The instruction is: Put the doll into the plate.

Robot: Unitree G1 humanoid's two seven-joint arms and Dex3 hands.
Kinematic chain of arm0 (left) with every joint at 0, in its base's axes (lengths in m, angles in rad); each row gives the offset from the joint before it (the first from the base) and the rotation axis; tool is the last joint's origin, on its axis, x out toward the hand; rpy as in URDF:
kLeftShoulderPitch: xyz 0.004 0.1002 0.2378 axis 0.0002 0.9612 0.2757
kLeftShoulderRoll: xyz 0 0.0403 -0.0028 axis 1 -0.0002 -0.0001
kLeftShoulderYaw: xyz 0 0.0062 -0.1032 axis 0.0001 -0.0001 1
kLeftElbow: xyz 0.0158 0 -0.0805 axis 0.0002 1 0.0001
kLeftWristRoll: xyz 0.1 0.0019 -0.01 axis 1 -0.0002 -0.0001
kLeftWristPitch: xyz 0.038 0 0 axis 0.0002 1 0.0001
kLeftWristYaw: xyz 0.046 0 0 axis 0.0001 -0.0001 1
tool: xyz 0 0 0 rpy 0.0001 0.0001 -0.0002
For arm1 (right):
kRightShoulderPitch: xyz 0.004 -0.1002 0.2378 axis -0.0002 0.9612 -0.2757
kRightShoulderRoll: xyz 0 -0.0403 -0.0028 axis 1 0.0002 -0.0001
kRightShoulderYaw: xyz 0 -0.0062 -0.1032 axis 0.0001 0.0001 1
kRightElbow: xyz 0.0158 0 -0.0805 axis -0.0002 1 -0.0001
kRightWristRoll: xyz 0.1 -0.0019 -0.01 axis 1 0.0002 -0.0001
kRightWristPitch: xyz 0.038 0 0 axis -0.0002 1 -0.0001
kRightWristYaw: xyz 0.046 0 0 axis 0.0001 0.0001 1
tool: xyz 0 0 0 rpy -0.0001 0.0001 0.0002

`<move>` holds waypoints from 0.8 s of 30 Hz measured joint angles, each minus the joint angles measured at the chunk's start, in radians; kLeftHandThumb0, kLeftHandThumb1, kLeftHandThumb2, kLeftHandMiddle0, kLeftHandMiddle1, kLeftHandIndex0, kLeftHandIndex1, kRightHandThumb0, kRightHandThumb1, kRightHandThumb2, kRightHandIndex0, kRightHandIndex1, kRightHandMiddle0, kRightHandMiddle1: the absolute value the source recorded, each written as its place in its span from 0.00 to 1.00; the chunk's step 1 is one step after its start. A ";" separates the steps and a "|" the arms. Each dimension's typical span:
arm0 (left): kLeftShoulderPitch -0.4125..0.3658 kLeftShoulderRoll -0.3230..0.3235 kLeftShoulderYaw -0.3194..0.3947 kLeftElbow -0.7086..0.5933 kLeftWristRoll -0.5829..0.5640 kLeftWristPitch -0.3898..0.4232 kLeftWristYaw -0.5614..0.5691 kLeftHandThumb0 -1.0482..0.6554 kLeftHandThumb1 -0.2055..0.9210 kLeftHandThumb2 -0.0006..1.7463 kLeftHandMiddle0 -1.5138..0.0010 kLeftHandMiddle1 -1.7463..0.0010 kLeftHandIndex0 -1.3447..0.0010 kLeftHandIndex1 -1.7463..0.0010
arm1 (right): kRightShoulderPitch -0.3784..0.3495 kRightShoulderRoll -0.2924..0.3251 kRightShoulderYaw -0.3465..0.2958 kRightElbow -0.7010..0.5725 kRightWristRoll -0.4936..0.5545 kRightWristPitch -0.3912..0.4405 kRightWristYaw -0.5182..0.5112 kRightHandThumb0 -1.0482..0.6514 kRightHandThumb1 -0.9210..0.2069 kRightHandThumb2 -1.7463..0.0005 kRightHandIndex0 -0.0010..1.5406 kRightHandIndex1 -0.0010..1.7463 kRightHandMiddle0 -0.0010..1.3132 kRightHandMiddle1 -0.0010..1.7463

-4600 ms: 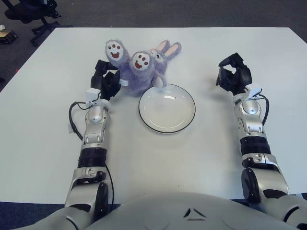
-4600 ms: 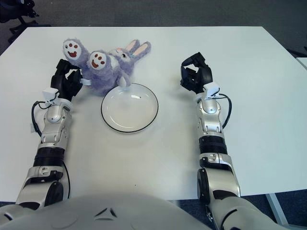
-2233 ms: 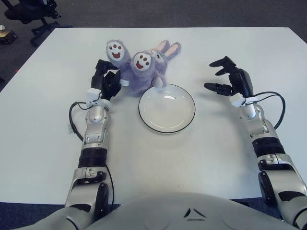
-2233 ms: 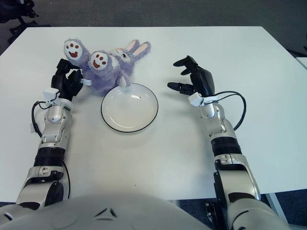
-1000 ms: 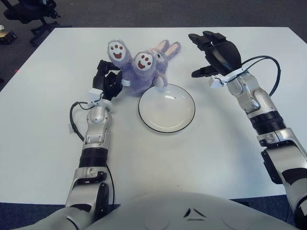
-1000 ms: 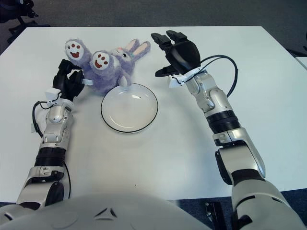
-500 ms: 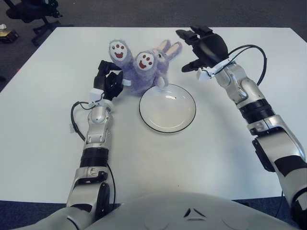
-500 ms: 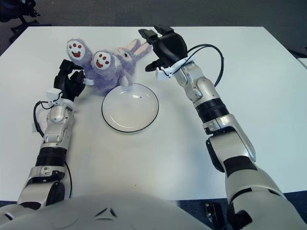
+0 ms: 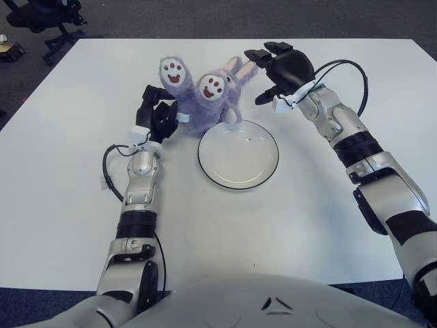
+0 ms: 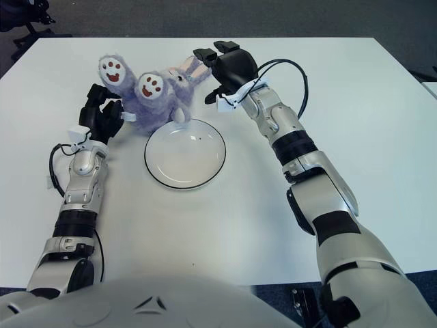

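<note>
The purple bunny doll (image 9: 203, 100) lies on the white table (image 9: 61, 157), feet up, just behind the far rim of the plate (image 9: 238, 154). The left hand (image 9: 156, 116) has its fingers curled against the doll's left side. The right hand (image 9: 283, 68) has its fingers spread, hovering just right of the ears.

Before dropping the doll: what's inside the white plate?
Nothing lies in the white black-rimmed plate. The purple plush doll overlaps its far rim, hiding that edge.
</note>
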 measured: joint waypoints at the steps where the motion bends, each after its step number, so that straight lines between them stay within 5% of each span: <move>1: 0.002 0.000 0.000 -0.006 0.000 0.007 0.000 0.41 1.00 0.25 0.61 0.04 0.79 0.05 | -0.003 0.003 0.003 0.005 -0.001 0.001 0.000 0.31 0.12 1.00 0.17 0.00 0.25 0.01; 24: 0.019 -0.007 -0.003 -0.091 -0.001 0.100 0.007 0.41 1.00 0.26 0.61 0.03 0.80 0.04 | -0.108 0.114 0.113 0.206 -0.009 -0.016 0.004 0.36 0.15 1.00 0.16 0.00 0.21 0.00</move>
